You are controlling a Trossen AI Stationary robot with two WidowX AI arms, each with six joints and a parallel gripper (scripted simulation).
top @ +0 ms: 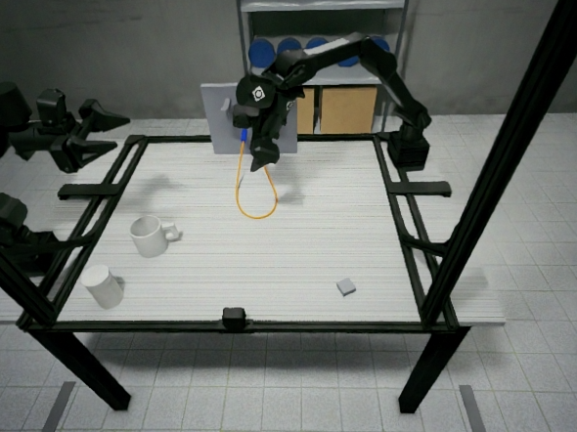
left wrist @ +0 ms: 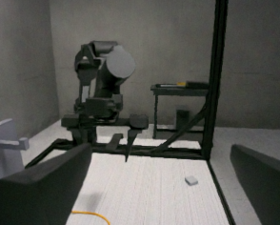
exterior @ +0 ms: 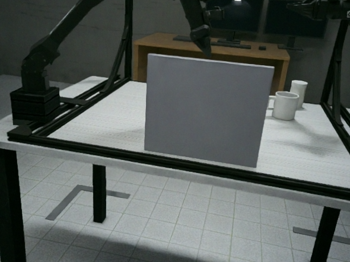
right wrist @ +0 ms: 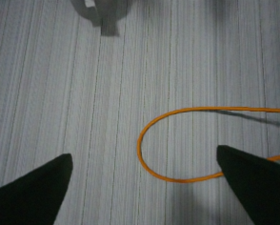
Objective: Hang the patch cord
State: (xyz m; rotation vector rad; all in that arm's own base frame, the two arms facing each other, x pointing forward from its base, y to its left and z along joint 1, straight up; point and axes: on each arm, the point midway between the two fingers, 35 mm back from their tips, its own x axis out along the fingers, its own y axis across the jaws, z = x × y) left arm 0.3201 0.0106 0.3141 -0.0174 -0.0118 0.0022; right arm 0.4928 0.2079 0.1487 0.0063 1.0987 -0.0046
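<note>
The grey cable-manager panel (top: 220, 122) stands at the back middle of the table; one of its fingers (top: 226, 104) shows, the other is hidden behind my right arm. The orange patch cord (top: 255, 193) lies as a loop on the table in front of the panel, with one blue plug (top: 243, 135) at the panel's foot. My right gripper (top: 264, 158) hangs open and empty above the cord; the right wrist view shows the loop (right wrist: 190, 143) between the open fingers, below them. My left gripper (top: 98, 132) is open and empty, high beyond the table's left edge. The exterior view shows only the panel's back (exterior: 204, 109).
A white mug (top: 149, 236) and a white cylinder (top: 102, 285) stand at the front left. A small grey block (top: 346, 286) lies at the front right. Black frame rails edge the table, with a slanted post (top: 499, 166) at the right.
</note>
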